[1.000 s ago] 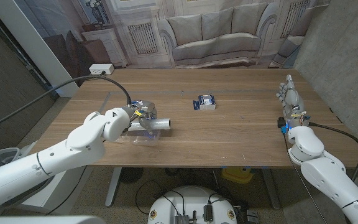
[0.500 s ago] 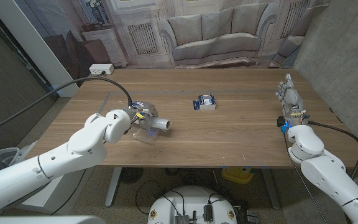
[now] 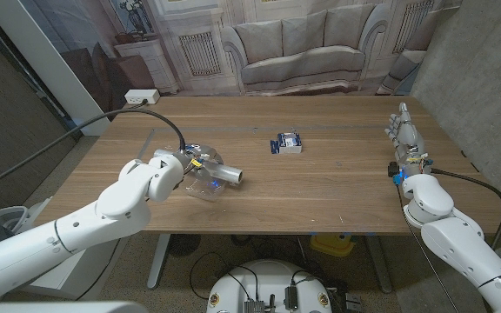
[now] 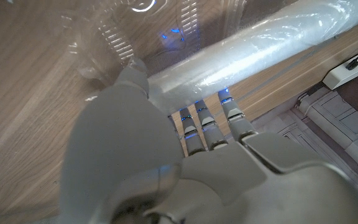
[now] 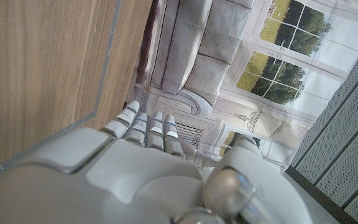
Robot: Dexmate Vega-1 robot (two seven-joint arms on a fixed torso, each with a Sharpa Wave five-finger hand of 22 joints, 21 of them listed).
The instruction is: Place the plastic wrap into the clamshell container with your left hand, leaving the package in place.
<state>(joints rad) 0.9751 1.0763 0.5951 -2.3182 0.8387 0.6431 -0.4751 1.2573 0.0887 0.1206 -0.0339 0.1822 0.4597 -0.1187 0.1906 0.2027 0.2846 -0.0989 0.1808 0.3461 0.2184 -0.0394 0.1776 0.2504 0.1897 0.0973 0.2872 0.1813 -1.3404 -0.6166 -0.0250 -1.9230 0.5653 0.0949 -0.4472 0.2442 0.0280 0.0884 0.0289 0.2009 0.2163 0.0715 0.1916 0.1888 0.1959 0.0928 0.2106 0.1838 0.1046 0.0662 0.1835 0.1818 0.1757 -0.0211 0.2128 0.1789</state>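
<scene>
Wooden table [image 3: 320, 187] before a printed sofa backdrop [image 3: 303, 43].

Clamshell container [image 3: 205, 178] mostly hidden behind left robot hand [image 3: 190, 162]; package [image 3: 287, 143] label unreadable.

Wood, clear plastic and glossy grey shells

The table [image 3: 320, 183] is matt brown wood with fine straight grain. The clamshell container [image 3: 205, 174] is thin, clear, ribbed plastic that catches glints. The plastic wrap [image 4: 253, 46] is a smooth, glossy, milky-white roll of film. The left hand [image 3: 194, 162] and right hand [image 3: 405, 135] have smooth grey plastic shells with a slight sheen.
</scene>
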